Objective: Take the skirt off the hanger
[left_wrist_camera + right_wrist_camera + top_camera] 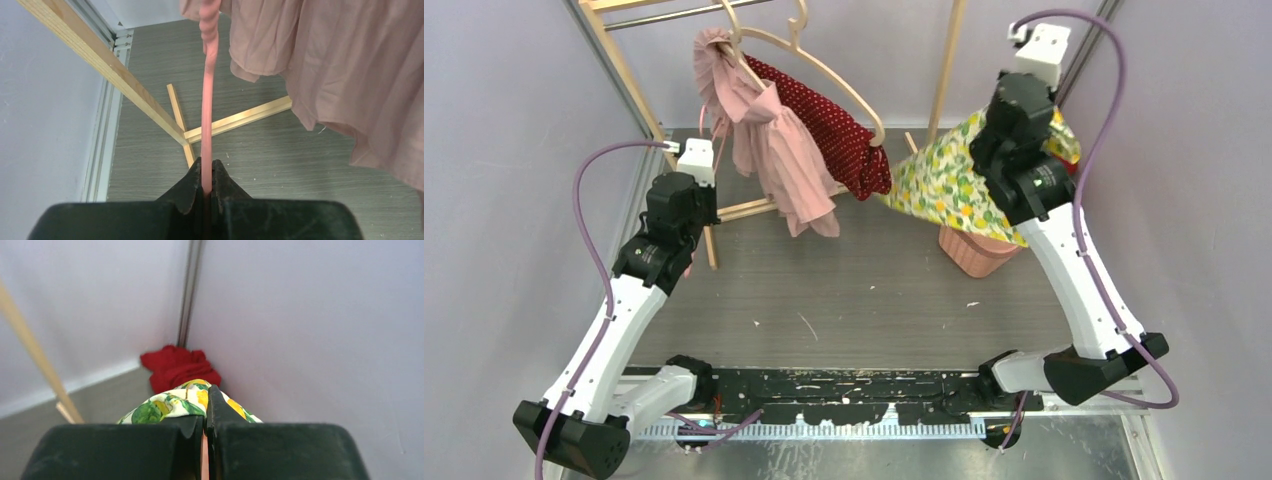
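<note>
The pale wooden hanger (800, 22) loses its hook tip at the top edge. Floral yellow-and-green fabric (939, 175) covers most of the salmon ribbed basket (972, 250). The end of the thin pink strap (206, 100) vanishes inside the left claw (205, 172), and the fabric's edge inside the right claw (206, 405). From above, each wrist hides its claw. The pink pleated garment (350, 75) runs off the top and right edges.

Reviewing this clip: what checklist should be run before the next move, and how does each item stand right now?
1. Hold of left gripper on pink strap: ok, jaws shut on it.
2. Hold of right gripper on floral fabric: ok.
3. Strap taut up to the pink skirt: ok.
4. Skirt off the hanger: not ok, it hangs there.
5. Floral fabric over the basket: ok.
6. Floral fabric clear of the red dotted garment: cannot tell.
</note>
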